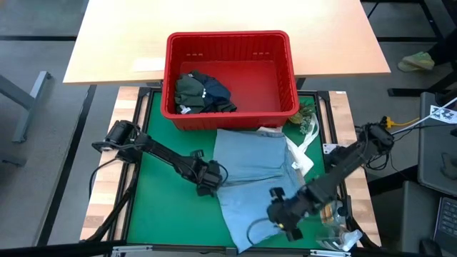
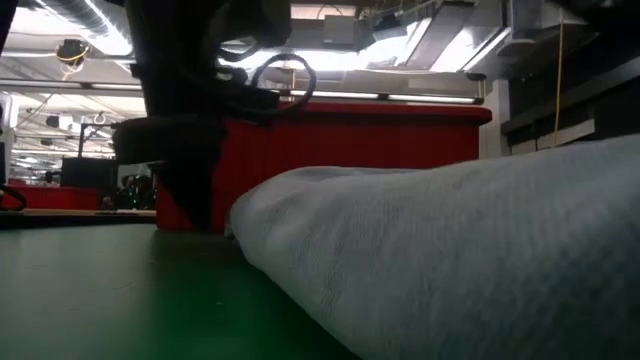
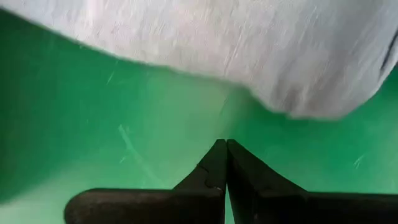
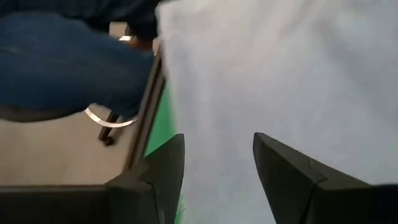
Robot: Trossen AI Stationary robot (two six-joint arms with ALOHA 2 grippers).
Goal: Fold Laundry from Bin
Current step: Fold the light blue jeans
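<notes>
A light blue shirt lies spread on the green mat, just in front of the red bin. Dark olive and navy garments lie heaped in the bin's left half. My left gripper is shut with nothing between its fingers. It hangs over bare mat by the shirt's left edge. My right gripper is open and hangs over the shirt's near right part, close to the table's near edge. In the low view the shirt bulks up in front of the bin.
A white tote bag lies by the shirt's right side, with small green items beyond it. Clear plastic clutter sits at the near right corner. A light wooden table stands beyond the bin. A person's jeans-clad leg shows past the near edge.
</notes>
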